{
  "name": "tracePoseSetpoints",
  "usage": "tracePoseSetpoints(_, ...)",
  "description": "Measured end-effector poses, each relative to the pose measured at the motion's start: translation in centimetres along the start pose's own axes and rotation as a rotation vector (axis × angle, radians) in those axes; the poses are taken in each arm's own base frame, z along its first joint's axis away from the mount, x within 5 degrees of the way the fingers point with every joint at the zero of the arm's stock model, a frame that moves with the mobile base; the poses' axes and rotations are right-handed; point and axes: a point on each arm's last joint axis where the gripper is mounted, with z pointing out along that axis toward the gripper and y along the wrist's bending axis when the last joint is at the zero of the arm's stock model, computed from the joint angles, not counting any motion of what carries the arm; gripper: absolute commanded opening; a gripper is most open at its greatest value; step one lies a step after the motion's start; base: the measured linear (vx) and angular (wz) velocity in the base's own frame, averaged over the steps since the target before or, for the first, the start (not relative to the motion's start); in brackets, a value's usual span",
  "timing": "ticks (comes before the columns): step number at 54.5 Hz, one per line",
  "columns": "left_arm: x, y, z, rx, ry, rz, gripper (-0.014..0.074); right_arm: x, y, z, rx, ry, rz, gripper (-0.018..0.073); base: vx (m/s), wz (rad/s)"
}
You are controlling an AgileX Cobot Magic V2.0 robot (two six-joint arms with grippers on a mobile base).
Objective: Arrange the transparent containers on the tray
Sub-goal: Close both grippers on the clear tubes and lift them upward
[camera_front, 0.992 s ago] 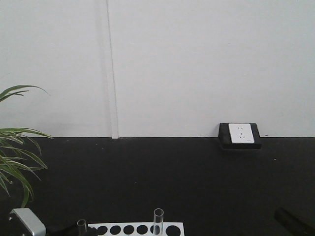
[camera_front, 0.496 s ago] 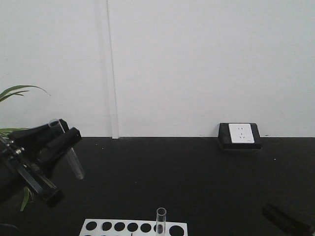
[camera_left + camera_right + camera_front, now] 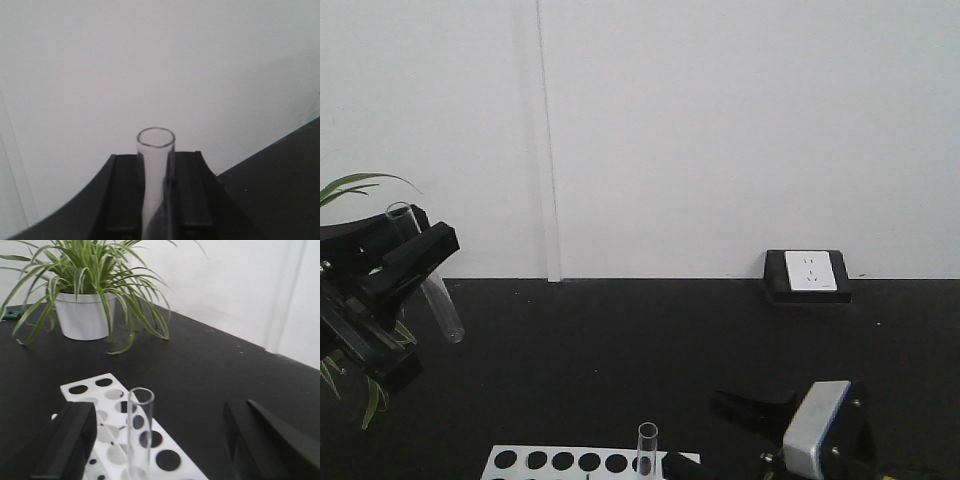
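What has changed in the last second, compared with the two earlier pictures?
The left gripper, shut on a tube, rose from the bottom edge and drifted left. The right gripper, open, came in from the lower right toward the tube in the rack. The rack and that tube barely shifted; the socket stayed.

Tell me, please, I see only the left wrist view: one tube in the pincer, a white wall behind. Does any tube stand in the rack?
Observer: Yes, one rack tube stands upright in the white rack.
Operator: Where is the right pincer?
Observer: The right pincer is open and faces that tube, not gripping it.
Operator: Is my tube upright?
Observer: No. In the front view the held tube is tilted, mouth up, in the air and away from the rack.
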Motion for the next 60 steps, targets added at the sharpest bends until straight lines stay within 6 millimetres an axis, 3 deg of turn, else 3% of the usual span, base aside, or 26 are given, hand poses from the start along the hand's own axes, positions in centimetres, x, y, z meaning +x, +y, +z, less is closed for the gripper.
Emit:
tracePoseSetpoints(10,0.0,0.0,0.0,0.000,0.000,-0.001,-0.0004,0.8,0.6,2.9,-0.077,0.017,0.021,0.0561,0.00,0.00)
tracePoseSetpoints(21,0.0,0.0,0.0,0.000,0.000,-0.029,-0.0004,1.8,-0.1,5.3,-0.082,0.030,0.048,0.0528,0.00,0.00)
tracePoseSetpoints(27,0.0,0.0,0.0,0.000,0.000,-0.042,-0.0004,2.4,-0.2,6.2,-0.085,0.041,0.065,0.0421,0.00,0.00)
tracePoseSetpoints(39,0.0,0.0,0.0,0.000,0.000,-0.046,-0.0004,2.8,-0.1,6.6,-0.086,0.049,0.080,-0.0008,0.00,0.00)
tracePoseSetpoints(45,0.0,0.0,0.0,0.000,0.000,-0.046,-0.0004,2.6,-0.1,6.6,-0.087,0.040,0.093,-0.0013,0.00,0.00)
tracePoseSetpoints(51,0.0,0.0,0.0,0.000,0.000,-0.046,-0.0004,1.2,-0.2,6.5,-0.087,0.004,0.113,-0.0013,0.00,0.00)
tracePoseSetpoints(60,0.0,0.0,0.0,0.000,0.000,-0.046,-0.0004,-4.2,-0.5,6.1,-0.075,-0.118,0.084,-0.0013,0.00,0.00)
